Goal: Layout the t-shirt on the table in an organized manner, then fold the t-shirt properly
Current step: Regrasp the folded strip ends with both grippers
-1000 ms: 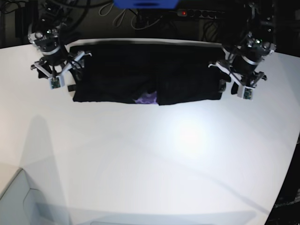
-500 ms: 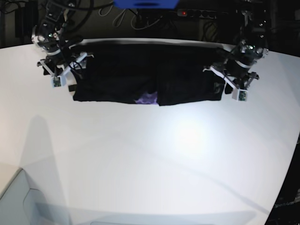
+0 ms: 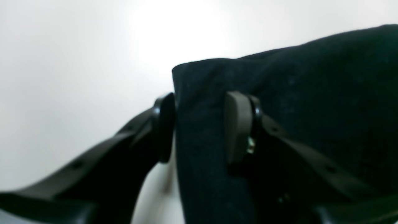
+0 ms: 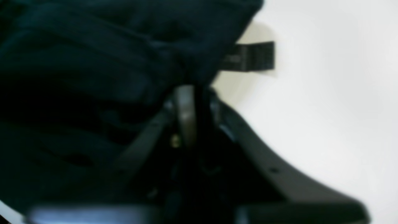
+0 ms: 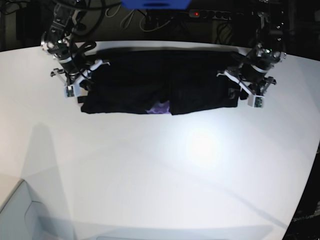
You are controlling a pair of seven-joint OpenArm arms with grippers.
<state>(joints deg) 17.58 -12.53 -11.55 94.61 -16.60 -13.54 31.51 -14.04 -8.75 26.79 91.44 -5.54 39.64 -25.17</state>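
Observation:
The black t-shirt [image 5: 150, 80] lies as a long folded band across the back of the white table [image 5: 165, 170], with a purple print [image 5: 159, 107] peeking out at its front edge. At the band's left end, my right gripper [image 5: 75, 84] is shut on the cloth. In the right wrist view that gripper [image 4: 200, 109] has its fingers pinched together on the t-shirt [image 4: 108, 62] edge, beside the small dark tag [image 4: 248, 57]. At the band's right end my left gripper [image 5: 245, 92] stands open. In the left wrist view it [image 3: 200, 127] straddles a folded corner of the t-shirt [image 3: 295, 93].
Behind the table run a power strip [image 5: 215, 14] and cables, with a blue object [image 5: 155, 4] at top centre. A pale grey box [image 5: 15, 215] sits at the front left corner. The table's edge curves away at the right [image 5: 310, 170].
My right gripper moved right onto the shirt's left end and shut on it, nudging that end inward. My left gripper came down over the shirt's right end, then stayed still.

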